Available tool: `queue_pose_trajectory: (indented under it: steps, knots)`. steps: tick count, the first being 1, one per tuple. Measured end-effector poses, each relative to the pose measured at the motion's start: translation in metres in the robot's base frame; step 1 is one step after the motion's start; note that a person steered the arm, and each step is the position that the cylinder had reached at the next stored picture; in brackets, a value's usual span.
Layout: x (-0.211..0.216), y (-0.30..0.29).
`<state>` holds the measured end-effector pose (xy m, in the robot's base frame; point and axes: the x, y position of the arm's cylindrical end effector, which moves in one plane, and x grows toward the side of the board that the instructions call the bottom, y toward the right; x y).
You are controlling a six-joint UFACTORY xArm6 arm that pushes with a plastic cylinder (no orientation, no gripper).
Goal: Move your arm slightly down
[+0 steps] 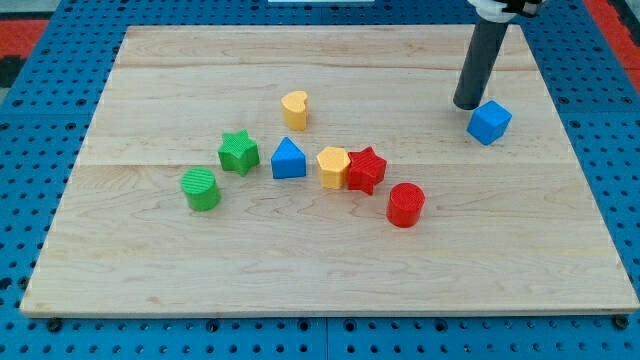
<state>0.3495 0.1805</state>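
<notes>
My tip [467,104] rests on the wooden board [150,260] near the view's upper right. It stands just left of and slightly above a blue cube [489,122], nearly touching it. Toward the middle lie a yellow heart [294,109], a green star [238,152], a blue house-shaped block [288,159], a yellow hexagon [333,167] touching a red star [366,169], a red cylinder [405,204], and a green cylinder [201,189].
The board lies on a blue perforated table [30,200]. The rod [480,60] rises from the tip to the view's top edge. The board's right edge [590,200] is a short way right of the blue cube.
</notes>
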Motion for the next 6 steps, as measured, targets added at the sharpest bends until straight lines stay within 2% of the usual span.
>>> queue_pose_trajectory:
  steps: [4, 5, 6]
  knots:
    - [0.0, -0.011]
    - [0.011, -0.047]
    - [0.063, -0.035]
